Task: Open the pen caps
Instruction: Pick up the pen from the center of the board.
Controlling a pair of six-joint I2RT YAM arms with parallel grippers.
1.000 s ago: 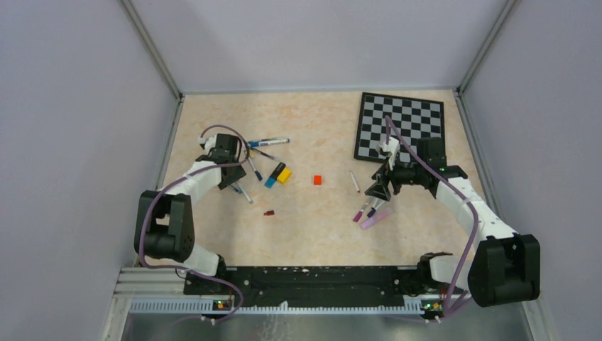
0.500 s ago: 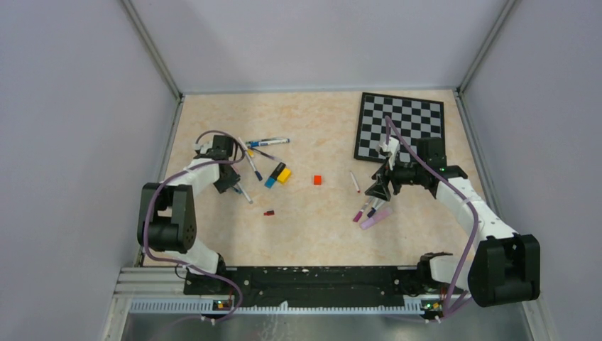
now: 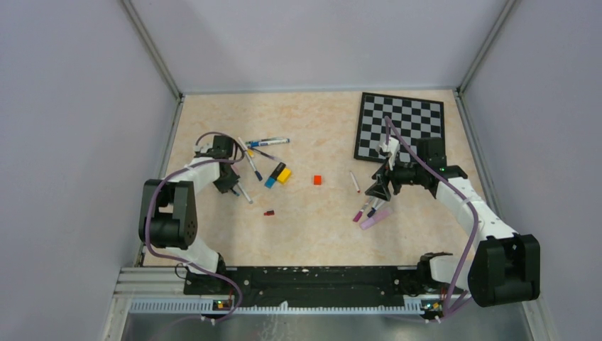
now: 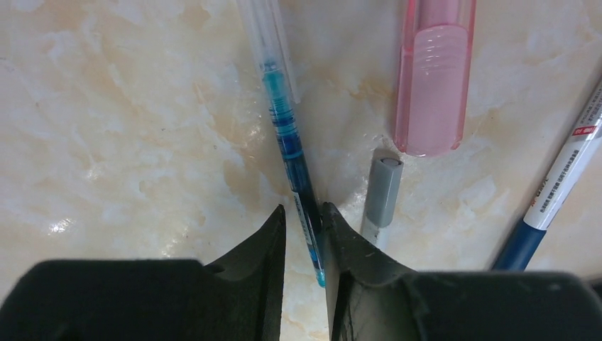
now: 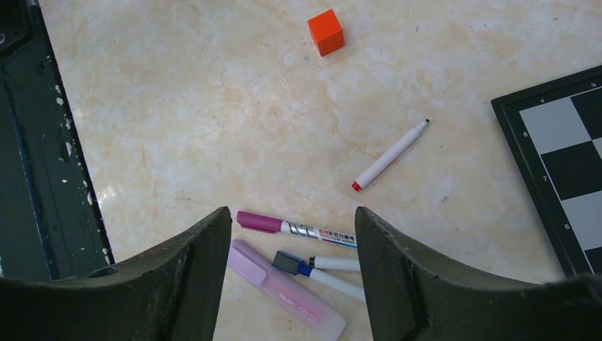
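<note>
Over the last second the left gripper [image 4: 304, 213] dropped closer to the table, left of the red cube [image 3: 317, 180], and its jaws drew in from fairly wide to narrow. They stood on either side of a thin blue pen [image 4: 284, 121], one finger against the barrel and the other a sliver off. Whether the pen was truly pinched could not be told. A grey-capped pen [image 4: 383, 188] lay just beside it on the cube's side, with a pink highlighter [image 4: 433, 85] further along. None of them had shifted on the table.

The right arm had not moved. The right gripper [image 5: 292, 213] hung wide and empty right of the cube, above a purple-capped pen [image 5: 284, 226], a blue-capped pen [image 5: 312, 273] and a pale pink highlighter [image 5: 284, 288], all still capped.

In my judgement the closing meant the left arm was committing to the blue pen as the next one to uncap. Nothing had been pulled apart yet. The pull would likely need the waiting right gripper to take the other end.
</note>
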